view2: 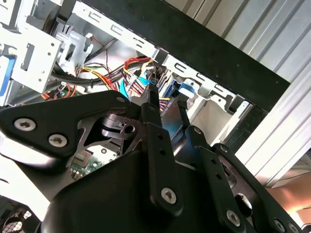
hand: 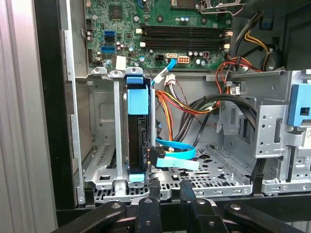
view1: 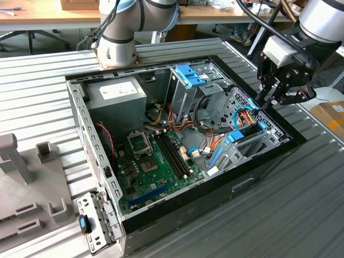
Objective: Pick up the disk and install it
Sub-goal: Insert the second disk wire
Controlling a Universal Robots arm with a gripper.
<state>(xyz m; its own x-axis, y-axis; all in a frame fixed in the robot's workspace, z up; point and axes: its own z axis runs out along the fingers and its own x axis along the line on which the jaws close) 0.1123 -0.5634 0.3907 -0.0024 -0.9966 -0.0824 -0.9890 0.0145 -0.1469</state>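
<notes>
On the ribbed metal counter (view1: 301,204): open computer case (view1: 177,212), side panel off, interior exposed.

Inside the case, largest first: green motherboard (view1: 156,161) across the floor; grey power supply (view1: 115,99) in the corner toward the arm's base; tall silver cage (view1: 188,94) topped by a blue plastic clip (view1: 189,74); low perforated drive bay (hand: 104,141) along the wall at the exterior view's right; bundle of red, orange and yellow cables (hand: 187,104); blue flat cable (hand: 177,156) lying beside the bay.

In the drive bay: the disk (hand: 137,131), black body framed by blue rails, standing on edge between the bay's metal uprights, blue end tab facing the first wrist view. Appears seated in the slot, not carried.

Above the bay's edge: gripper (hand: 169,191), near the disk's end, not around it. Jaws slightly parted with an empty gap between them in both wrist views; nothing held.

Step in hand, as a judgement: installation at or near its end, disk in its bay, pick-up done. Still called for: confirmation of full seating, possibly a light push on the tab, clear of the loose blue cable close by.
</notes>
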